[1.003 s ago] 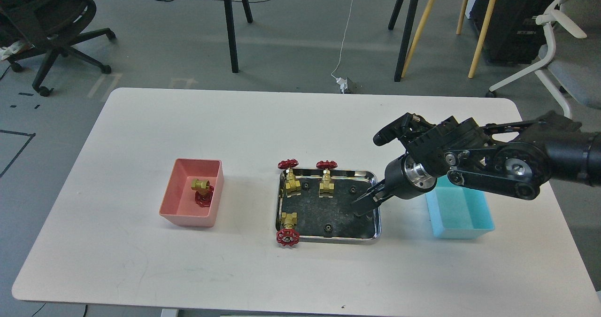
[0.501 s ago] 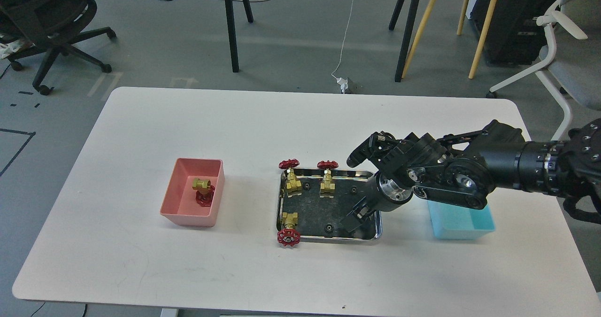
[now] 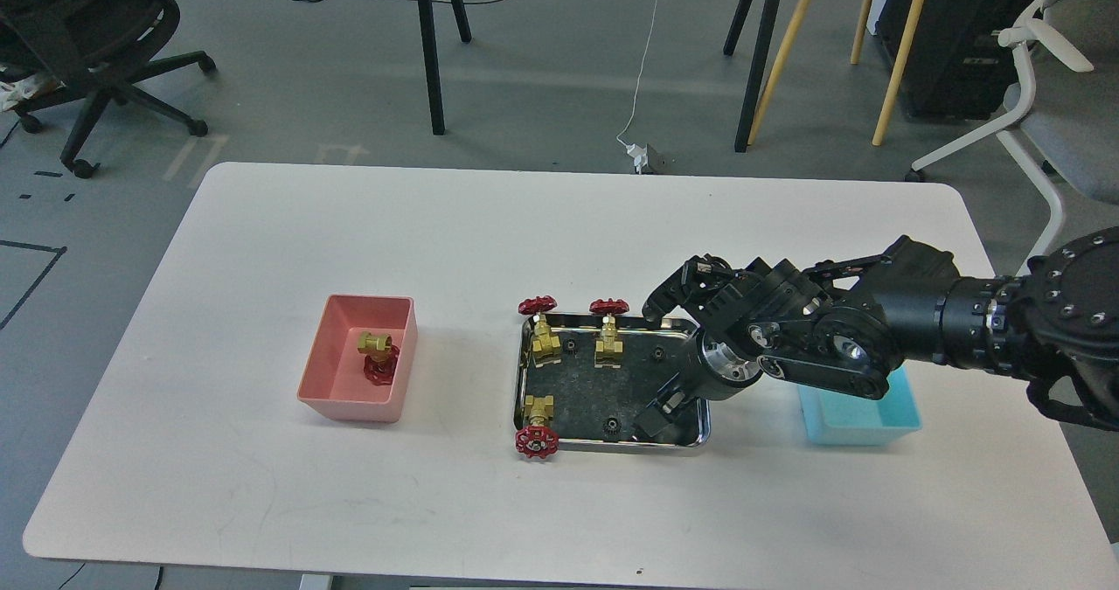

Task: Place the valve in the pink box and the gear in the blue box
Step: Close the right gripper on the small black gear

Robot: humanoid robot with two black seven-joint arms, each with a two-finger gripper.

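A steel tray in the table's middle holds three brass valves with red handwheels and several tiny black gears, one near the front edge. A fourth valve lies in the pink box at the left. The blue box stands at the right, partly hidden by my right arm. My right gripper points down into the tray's front right corner, close to a gear; its fingers are dark and I cannot tell them apart. My left gripper is out of view.
The white table's far edge borders a floor with chair legs, easel legs and cables. My right arm reaches in from the right over the blue box.
My right gripper has moved down and leftward to the tray's front right corner, and the arm has lowered over the blue box. The valves and boxes have not moved.
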